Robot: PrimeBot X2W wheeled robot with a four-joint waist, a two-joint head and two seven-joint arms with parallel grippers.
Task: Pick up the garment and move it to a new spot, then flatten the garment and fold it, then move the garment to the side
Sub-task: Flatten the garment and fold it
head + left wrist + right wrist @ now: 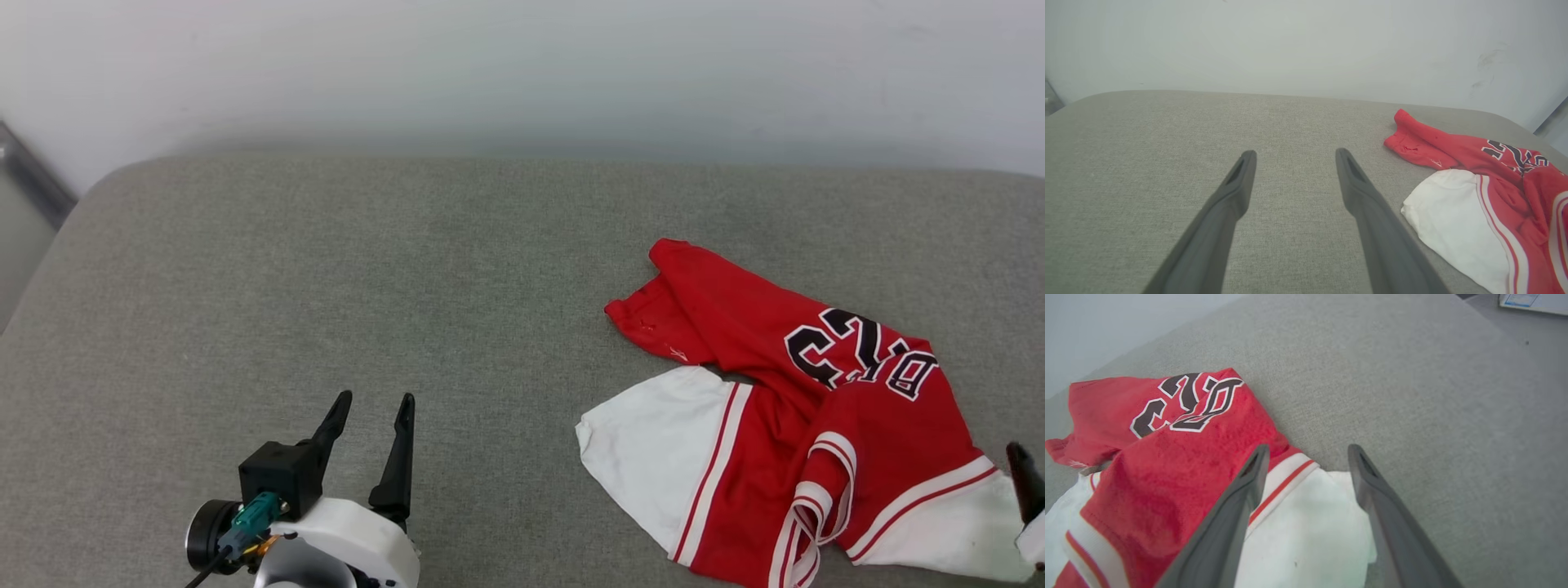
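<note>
Beneath the right tool (1308, 451) — fingers spread, empty — the garment (1167, 469) lies crumpled on the worktop (1412, 396), well right of the parted, empty left tool (1295, 157); flattening likely next, needing edge pinches.

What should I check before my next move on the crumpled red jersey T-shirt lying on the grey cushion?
1. Flatness: not ok. The red jersey-style T-shirt with white sleeves lies bunched and folded over itself.
2. Free arm ready: ok. The left gripper is open over the bare grey fabric surface, apart from the shirt.
3. Jaws ready: ok. The right gripper is open, its fingers spread over one white sleeve.
4. Contact with the cloth: cannot tell whether the right gripper touches it.
5. Room to spread: ok. The grey surface stretches wide to the shirt's left.
</note>
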